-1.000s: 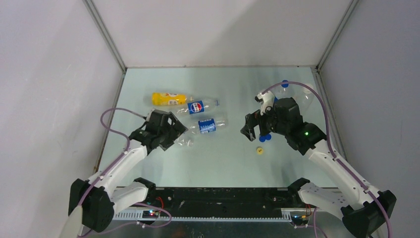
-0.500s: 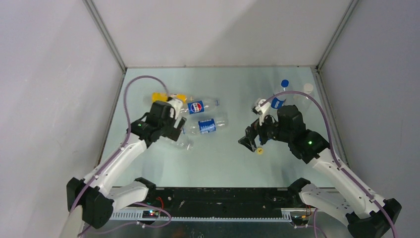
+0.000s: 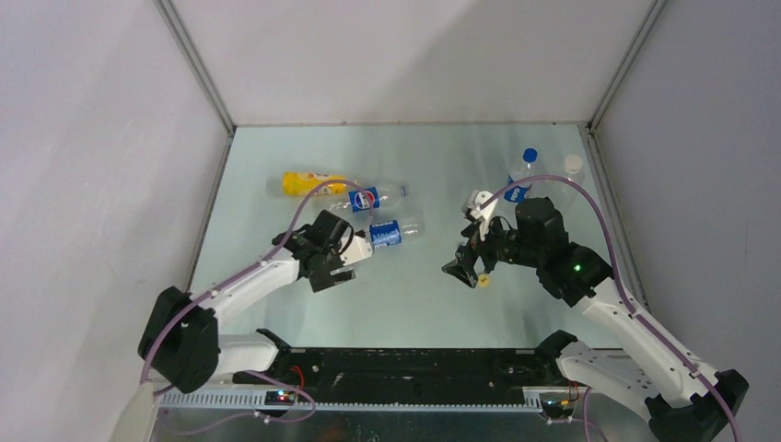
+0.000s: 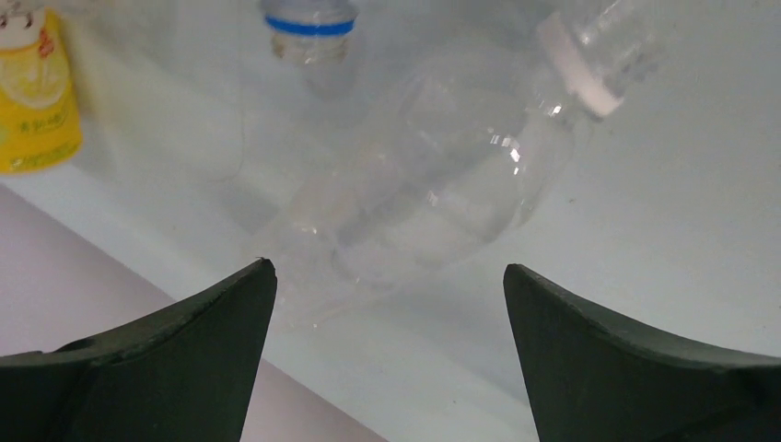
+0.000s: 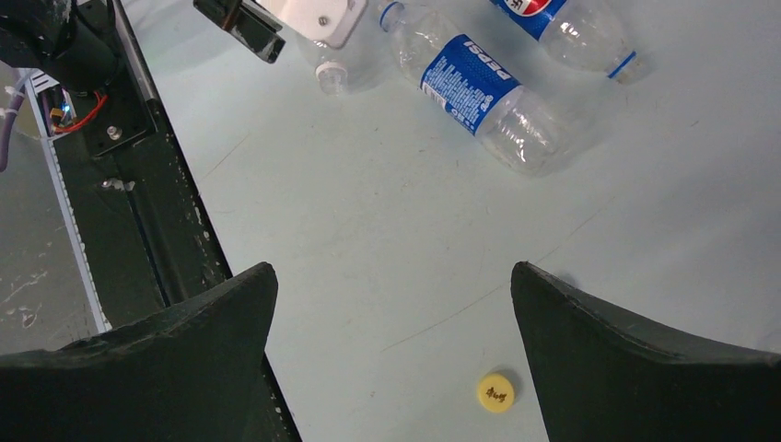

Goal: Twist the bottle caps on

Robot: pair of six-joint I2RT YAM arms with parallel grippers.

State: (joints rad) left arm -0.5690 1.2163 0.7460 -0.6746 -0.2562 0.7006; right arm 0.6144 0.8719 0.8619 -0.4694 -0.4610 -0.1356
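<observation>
My right claw (image 5: 391, 272) gapes above the yellow cap (image 5: 497, 393), which lies flat on the table (image 5: 368, 230), off-centre between my fingers. I should centre over it, drop straight and pinch its rim level. My left claw (image 4: 387, 267), also spread, faces the clear unlabelled bottle (image 4: 433, 193).

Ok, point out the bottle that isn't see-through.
The yellow bottle, lying far left in the top view; the rest are clear plastic.
</observation>
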